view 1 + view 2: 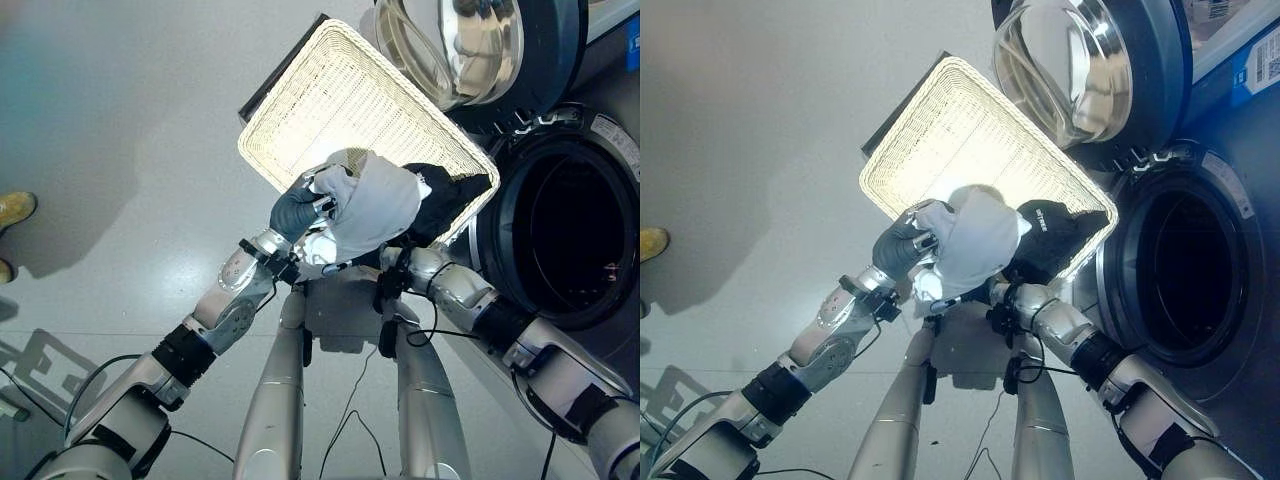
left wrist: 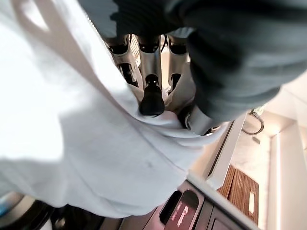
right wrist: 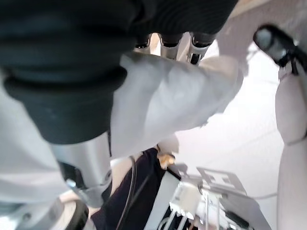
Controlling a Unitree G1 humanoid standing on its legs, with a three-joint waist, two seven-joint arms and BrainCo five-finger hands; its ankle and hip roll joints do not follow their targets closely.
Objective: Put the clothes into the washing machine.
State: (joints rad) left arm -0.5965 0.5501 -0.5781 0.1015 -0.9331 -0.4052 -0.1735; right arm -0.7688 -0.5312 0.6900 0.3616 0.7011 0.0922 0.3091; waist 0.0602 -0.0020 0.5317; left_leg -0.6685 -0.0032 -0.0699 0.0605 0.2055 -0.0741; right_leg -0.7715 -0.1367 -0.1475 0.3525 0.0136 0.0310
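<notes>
A pale wicker laundry basket [image 1: 340,95] sits on a dark stand, just beside the front-loading washing machine [image 1: 600,130]. Most of its woven bottom is bare; a black garment [image 1: 445,195] lies heaped in the corner nearest the machine. The washer's round door [image 1: 470,45] is swung open above the basket's far corner, and the dark drum opening [image 1: 570,225] looks empty as far as can be seen. A white garment [image 1: 370,205] is held bunched above the basket's near edge. The left hand [image 1: 297,212] has its fingers [image 2: 151,98] curled into the white cloth. The right hand [image 3: 165,40] is under the same bundle, fingers closed on its folds. A yellow shoe [image 1: 15,208] shows on the floor, well apart.
</notes>
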